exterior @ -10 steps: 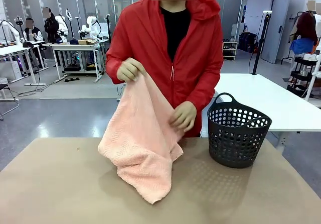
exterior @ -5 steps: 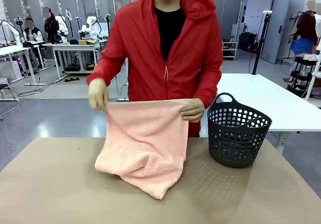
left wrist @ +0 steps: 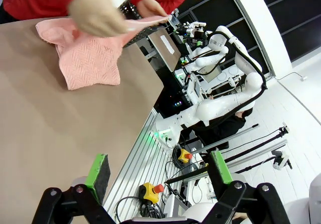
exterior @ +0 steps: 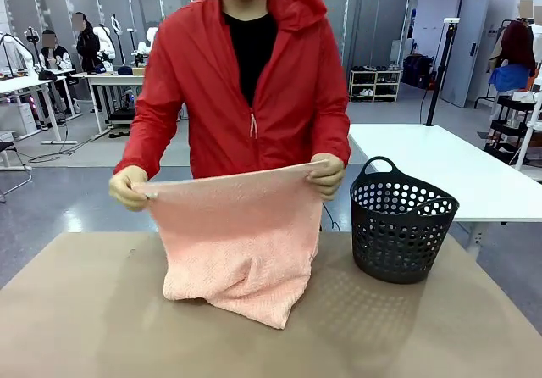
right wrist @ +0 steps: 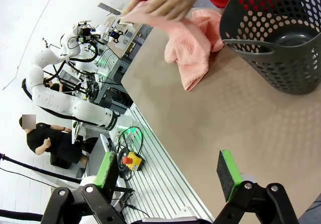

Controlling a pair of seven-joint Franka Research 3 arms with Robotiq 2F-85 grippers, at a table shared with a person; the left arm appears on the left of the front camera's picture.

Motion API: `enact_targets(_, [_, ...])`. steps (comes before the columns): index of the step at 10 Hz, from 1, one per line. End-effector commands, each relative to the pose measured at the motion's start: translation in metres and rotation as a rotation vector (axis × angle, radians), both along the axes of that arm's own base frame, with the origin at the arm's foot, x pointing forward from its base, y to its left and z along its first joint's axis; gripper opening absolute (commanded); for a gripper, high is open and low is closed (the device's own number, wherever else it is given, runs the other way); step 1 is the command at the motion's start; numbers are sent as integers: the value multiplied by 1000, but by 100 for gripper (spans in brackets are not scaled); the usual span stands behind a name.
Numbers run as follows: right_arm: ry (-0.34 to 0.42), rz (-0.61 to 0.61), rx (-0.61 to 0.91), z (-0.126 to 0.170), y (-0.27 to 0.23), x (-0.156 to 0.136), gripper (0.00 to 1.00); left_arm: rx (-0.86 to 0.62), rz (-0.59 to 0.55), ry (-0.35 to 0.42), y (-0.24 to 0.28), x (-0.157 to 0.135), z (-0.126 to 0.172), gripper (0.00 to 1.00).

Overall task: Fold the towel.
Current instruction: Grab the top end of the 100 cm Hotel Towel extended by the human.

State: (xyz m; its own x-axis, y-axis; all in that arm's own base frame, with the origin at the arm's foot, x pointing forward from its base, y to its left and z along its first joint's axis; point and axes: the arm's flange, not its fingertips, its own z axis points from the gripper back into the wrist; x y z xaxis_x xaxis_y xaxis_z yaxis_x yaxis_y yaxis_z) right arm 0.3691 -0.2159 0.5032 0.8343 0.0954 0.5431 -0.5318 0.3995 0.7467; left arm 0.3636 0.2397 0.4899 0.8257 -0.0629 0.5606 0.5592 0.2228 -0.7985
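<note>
towel [exterior: 237,242] top edge taut (bottom seemingly resting) | left hand [left wrist: 158,159], right hand [right wrist: 166,158] apart

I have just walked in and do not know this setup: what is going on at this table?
A person in a red jacket holds the salmon-pink terry towel spread by its top edge, one hand at each upper corner; its lower part lies bunched on the brown table. A dark grey perforated plastic basket stands beside it, apart. The left gripper and the right gripper are open and empty, away from the towel.
</note>
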Motion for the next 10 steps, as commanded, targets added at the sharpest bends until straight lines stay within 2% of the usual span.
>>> enact_targets(1, [-13,7,14,-1,1,0,100,-8,-14,-6,1,-2,-1,100])
enact_targets(9, [0,0,0,0,0,0,100,0,0,0,0,0,0,100])
enact_targets(10, [-79,-7,-47,12,-4,0,100,96,-21,-93,-5,-3,16,100])
